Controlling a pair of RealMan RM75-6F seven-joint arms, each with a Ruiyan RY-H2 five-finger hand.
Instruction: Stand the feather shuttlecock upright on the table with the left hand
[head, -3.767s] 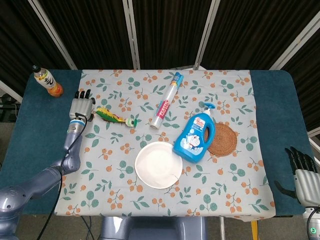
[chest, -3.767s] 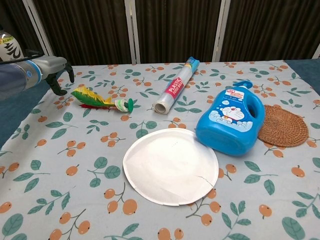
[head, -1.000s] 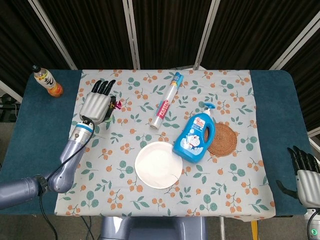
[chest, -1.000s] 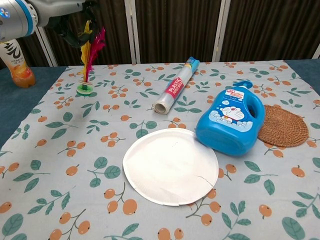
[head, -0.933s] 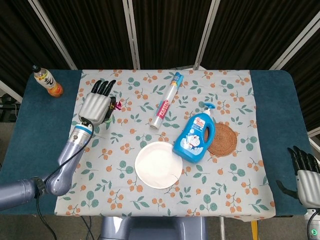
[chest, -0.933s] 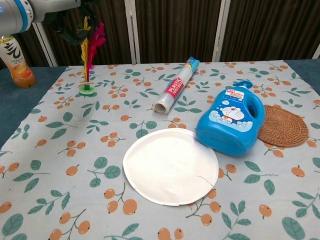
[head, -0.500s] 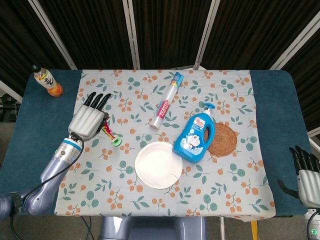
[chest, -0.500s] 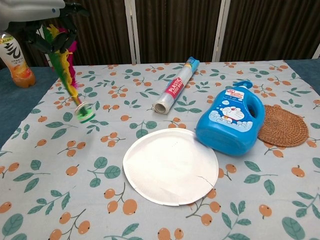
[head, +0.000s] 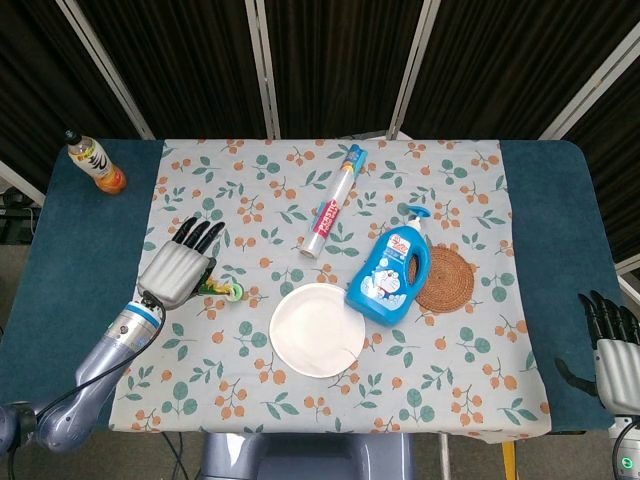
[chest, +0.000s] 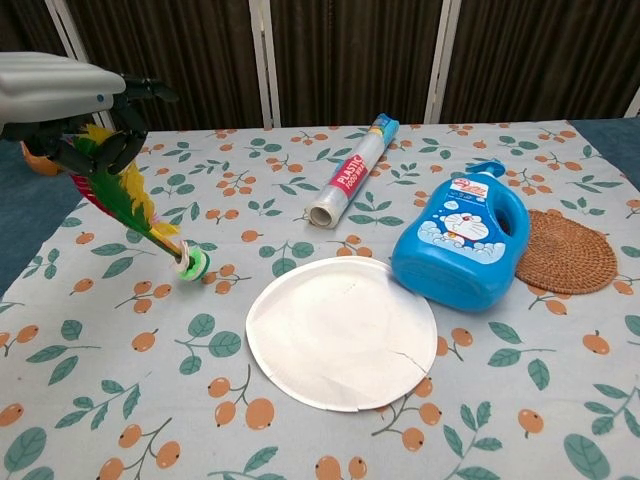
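Observation:
The feather shuttlecock (chest: 125, 200) has green, yellow and red feathers and a round green base (chest: 192, 265). My left hand (chest: 75, 105) grips its feathered end above the left part of the table. The shuttlecock hangs tilted, its base pointing down and to the right, close over the cloth; I cannot tell whether it touches. In the head view the left hand (head: 178, 268) covers most of the feathers, and the green base (head: 235, 292) sticks out to its right. My right hand (head: 610, 345) rests off the table's right edge, fingers apart and holding nothing.
A white paper plate (chest: 340, 332) lies near the front centre, right of the shuttlecock's base. Behind it are a plastic wrap roll (chest: 350, 172), a blue detergent bottle (chest: 465, 240) and a woven coaster (chest: 563, 250). A tea bottle (head: 95, 165) stands at the back left.
My left hand has carried the shuttlecock from the back left toward the front. The shuttlecock has gone from nearly upright to strongly tilted, its base swinging right and lower.

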